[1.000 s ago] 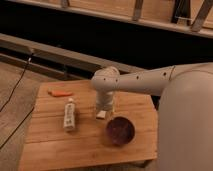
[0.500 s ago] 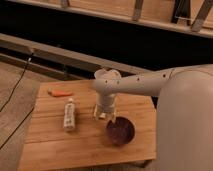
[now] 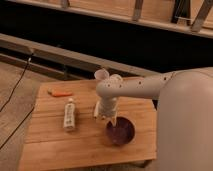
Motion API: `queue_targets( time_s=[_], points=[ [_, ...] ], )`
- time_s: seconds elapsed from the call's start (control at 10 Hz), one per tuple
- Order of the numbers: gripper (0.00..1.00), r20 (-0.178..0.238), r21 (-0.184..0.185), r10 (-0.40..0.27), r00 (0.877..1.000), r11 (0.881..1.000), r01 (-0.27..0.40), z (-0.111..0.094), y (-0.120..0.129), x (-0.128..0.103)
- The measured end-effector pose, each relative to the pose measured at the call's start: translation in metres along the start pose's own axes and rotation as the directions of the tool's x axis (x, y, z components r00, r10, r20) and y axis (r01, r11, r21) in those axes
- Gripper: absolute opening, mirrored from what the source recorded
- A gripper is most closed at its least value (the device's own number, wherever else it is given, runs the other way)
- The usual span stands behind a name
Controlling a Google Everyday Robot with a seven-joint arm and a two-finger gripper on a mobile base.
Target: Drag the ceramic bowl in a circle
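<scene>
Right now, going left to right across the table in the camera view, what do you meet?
Orange carrot-like item → bottle → end effector, low over the table just left of the bowl → ceramic bowl.

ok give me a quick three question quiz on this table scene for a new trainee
1. True or false: the white plastic bottle stands upright on the wooden table.
2. The gripper hangs: A) over the bottle; B) beside the round dark maroon ceramic bowl, on its side nearest the bottle; C) beyond the table.
3. Fill in: the gripper's fingers are ____.
Key: 1 false, it lies flat; 2 B; 3 open.
</scene>
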Motion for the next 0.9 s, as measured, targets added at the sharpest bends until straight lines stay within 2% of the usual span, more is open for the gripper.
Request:
queue_targets(
  time_s=[0.1, 0.2, 0.7, 0.8, 0.9],
  points=[
    [0.64, -0.004, -0.001, 0.003, 1.000, 1.000, -0.003, 0.0022, -0.0010, 0.0005],
    [0.59, -0.007, -0.001, 0.005, 1.000, 1.000, -0.005, 0.0040, -0.0019, 0.0009],
    [0.09, -0.013, 0.019, 0.011, 1.000, 1.000, -0.010, -0.0005, -0.0085, -0.0010],
    [0.02, -0.014, 0.018, 0.008, 1.000, 1.000, -0.007, -0.0004, -0.0091, -0.0016],
    [0.00, -0.018, 0.016, 0.004, 1.000, 1.000, -0.004, 0.0011, -0.0099, -0.0020]
  ],
)
